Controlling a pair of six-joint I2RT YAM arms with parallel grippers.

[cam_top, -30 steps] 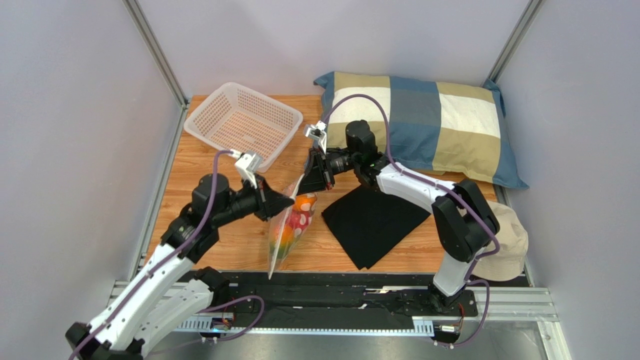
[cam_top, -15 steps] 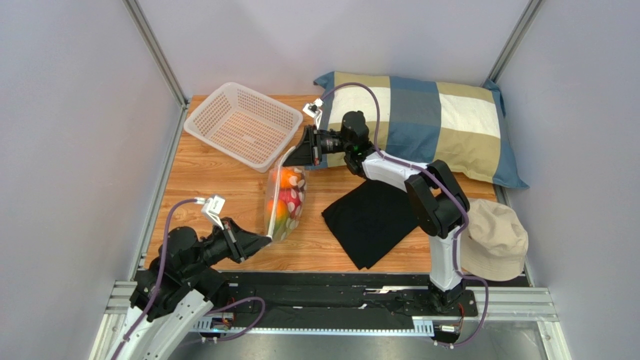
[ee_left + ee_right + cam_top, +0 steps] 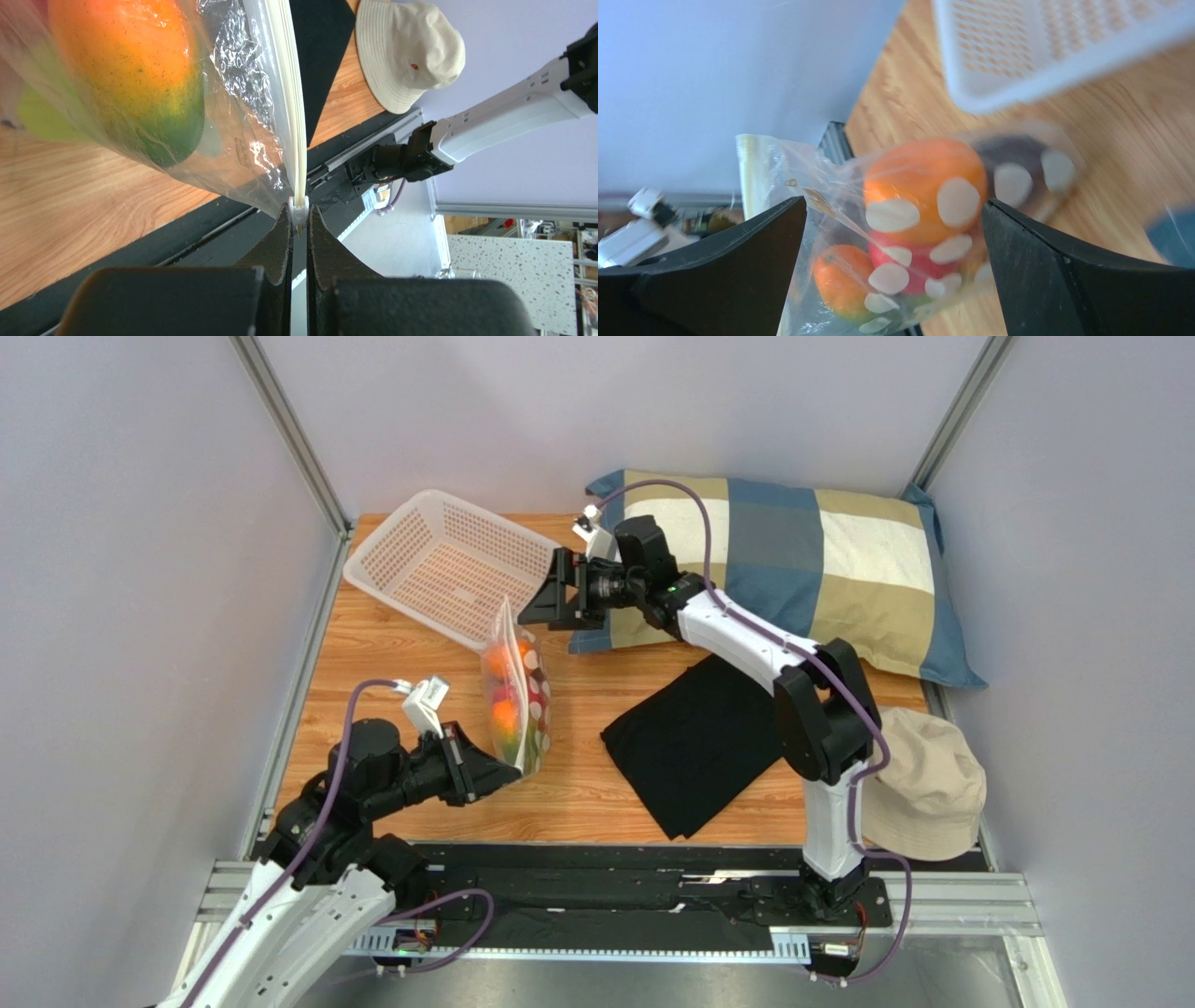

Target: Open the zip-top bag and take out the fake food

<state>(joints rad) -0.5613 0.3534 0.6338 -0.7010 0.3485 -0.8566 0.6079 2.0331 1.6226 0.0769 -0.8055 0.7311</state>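
My left claw is together, clamped on the small white slider at the near end of the zip. A second ago it sat up by the right claw at the far end of the bag. Since then it has run back toward my edge of the surface and taken the slider with it. I judge the zip is now parted along most of its length, though no view shows the mouth gaping.

The bag stands on edge mid-surface, just in front of the basket, with its zip strip running from far to near. The fruit is all inside it — orange, red, a dark one and an orange-green one pressed against the plastic. None is out yet. I cannot tell whether the bag's weight rests on the wood or hangs from my grip.

The right claw was shut on the far corner half a second ago; now its fingers stand wide apart with the bag's end beyond their tips, touching neither side as far as I can see. So only the left side holds the bag, and it may slump. My next move should be to get hold of one lip of the mouth before reaching in for the fruit.

Further right lie the black cloth, the checked pillow and the hat — untouched. I can read no writing or brand anywhere; the hat carries one tiny red mark, too small to make out.
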